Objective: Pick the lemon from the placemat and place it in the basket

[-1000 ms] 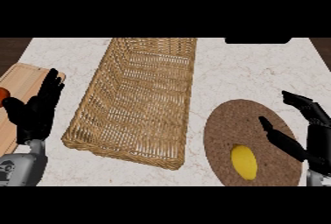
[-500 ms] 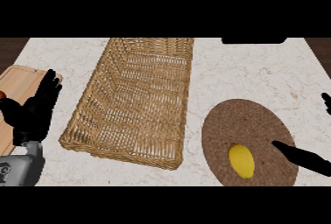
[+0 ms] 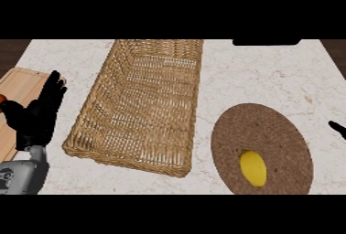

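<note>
Lemon (image 3: 252, 168) on placemat (image 3: 262, 148) beside basket (image 3: 145, 103) — left hand (image 3: 37, 119) open; right hand's (image 3: 337, 128) state unclear.

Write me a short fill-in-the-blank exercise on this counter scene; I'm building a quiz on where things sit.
1. The yellow lemon lies on the round brown ____.
2. The long woven wicker basket stands to the ____ of the round brown placemat.
3. The black left hand, fingers straight, shows over the light wooden ____ at the view's left edge.
4. The inside of the basket holds ____.

Missing words: placemat; left; board; nothing
</note>
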Action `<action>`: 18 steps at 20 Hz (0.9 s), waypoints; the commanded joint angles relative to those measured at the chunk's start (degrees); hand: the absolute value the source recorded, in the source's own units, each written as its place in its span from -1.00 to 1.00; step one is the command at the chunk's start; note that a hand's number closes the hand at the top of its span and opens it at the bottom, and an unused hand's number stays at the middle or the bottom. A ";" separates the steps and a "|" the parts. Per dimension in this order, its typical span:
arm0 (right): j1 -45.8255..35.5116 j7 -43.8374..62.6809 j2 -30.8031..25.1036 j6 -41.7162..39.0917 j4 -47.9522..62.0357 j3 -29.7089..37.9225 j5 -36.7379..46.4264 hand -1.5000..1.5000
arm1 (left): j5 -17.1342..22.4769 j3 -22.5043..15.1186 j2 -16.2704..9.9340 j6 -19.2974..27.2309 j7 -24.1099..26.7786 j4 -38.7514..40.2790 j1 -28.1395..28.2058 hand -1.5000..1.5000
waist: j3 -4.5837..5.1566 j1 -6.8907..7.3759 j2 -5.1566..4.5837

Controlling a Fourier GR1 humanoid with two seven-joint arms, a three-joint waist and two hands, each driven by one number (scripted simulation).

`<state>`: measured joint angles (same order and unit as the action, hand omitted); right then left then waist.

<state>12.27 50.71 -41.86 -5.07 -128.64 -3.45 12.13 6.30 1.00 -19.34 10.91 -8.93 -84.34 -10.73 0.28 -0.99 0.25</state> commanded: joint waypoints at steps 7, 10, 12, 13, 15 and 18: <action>-4.80 14.09 4.16 -5.34 -9.22 3.46 -5.58 -1.00 | -3.71 -2.47 4.05 1.50 -1.78 -6.23 4.39 0.00 | -0.27 1.20 -0.19; -0.97 4.84 8.24 -4.77 -4.89 5.04 -2.89 -1.00 | -2.86 0.77 2.60 -0.42 -2.25 1.20 -3.52 0.00 | -0.30 0.55 -0.25; -5.25 7.23 10.67 -5.02 -3.13 3.07 -1.25 -1.00 | -3.40 0.94 2.70 -1.07 -2.04 -0.51 -2.24 0.00 | -0.28 0.95 -0.26; 0.18 -0.60 12.93 -3.47 -1.38 1.54 3.38 -1.00 | -2.54 1.96 2.82 -1.92 0.38 0.88 0.04 0.00 | -0.30 0.78 -0.23; 4.69 -2.41 14.10 -4.35 -3.60 0.52 5.09 -1.00 | -4.92 0.43 4.49 0.00 -0.88 2.08 -3.52 0.00 | -0.30 0.39 -0.21; 1.09 -7.06 18.94 -1.05 3.60 -4.88 11.61 -1.00 | -3.94 2.26 3.19 -1.42 -2.00 -0.25 -2.41 0.00 | -0.30 0.86 -0.24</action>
<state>13.46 48.85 -27.30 -7.87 -129.60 -4.88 18.53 3.35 2.96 -16.72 9.13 -10.00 -84.61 -11.91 -0.01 -0.21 0.04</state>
